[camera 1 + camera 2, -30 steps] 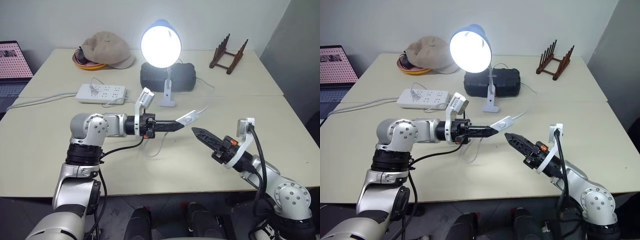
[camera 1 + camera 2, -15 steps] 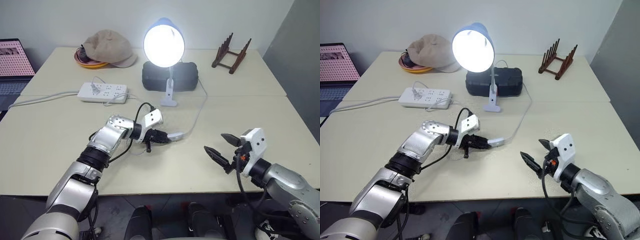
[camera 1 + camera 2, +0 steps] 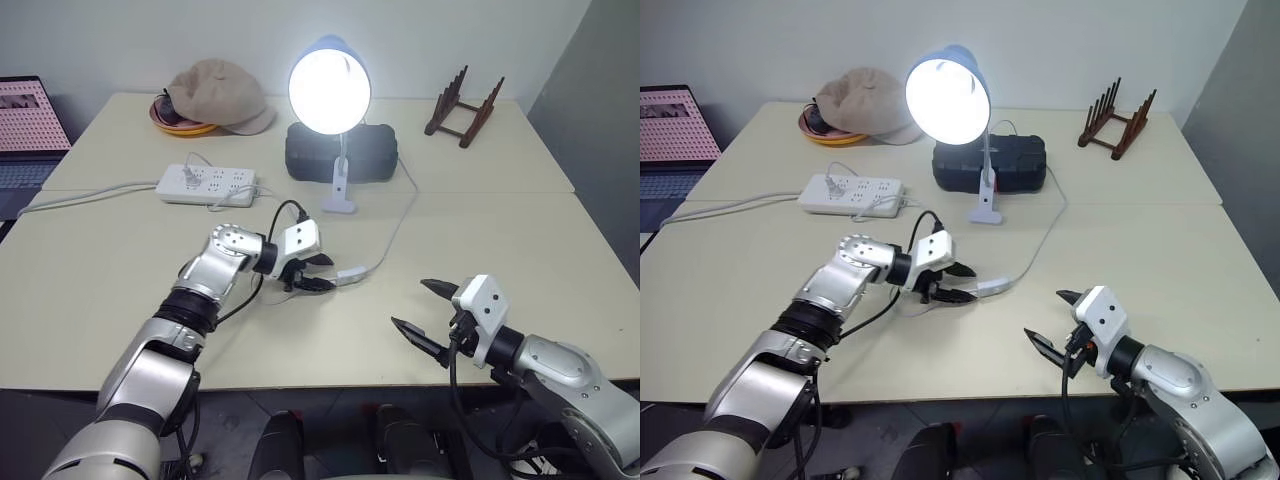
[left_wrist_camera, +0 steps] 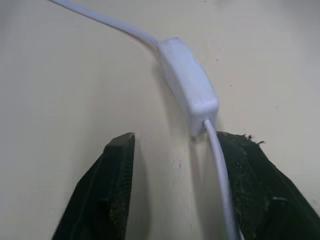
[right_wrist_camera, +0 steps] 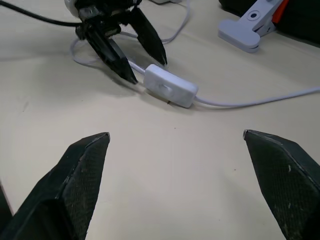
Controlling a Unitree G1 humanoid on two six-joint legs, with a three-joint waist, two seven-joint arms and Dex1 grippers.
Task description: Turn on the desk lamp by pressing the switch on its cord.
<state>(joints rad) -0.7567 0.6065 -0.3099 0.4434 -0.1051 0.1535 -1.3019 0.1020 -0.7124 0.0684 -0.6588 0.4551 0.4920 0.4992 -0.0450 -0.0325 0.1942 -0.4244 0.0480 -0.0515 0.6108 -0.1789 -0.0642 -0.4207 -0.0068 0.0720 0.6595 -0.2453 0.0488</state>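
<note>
Lamp (image 3: 330, 88) is lit, so you can judge the press done; the switch (image 3: 351, 271) lies flat on the table (image 3: 90, 270), and next you only need to draw both arms clear without snagging the cord (image 3: 398, 222). Left gripper (image 3: 322, 272) sits low, jaws parted astride the cord just behind the switch, holding nothing. Right gripper (image 3: 415, 309) hovers near the front edge, spread wide, empty.

desk lamp (image 3: 330, 90) lit, white switch (image 5: 170, 89) flat on table w/ cord (image 3: 395, 222)
</note>
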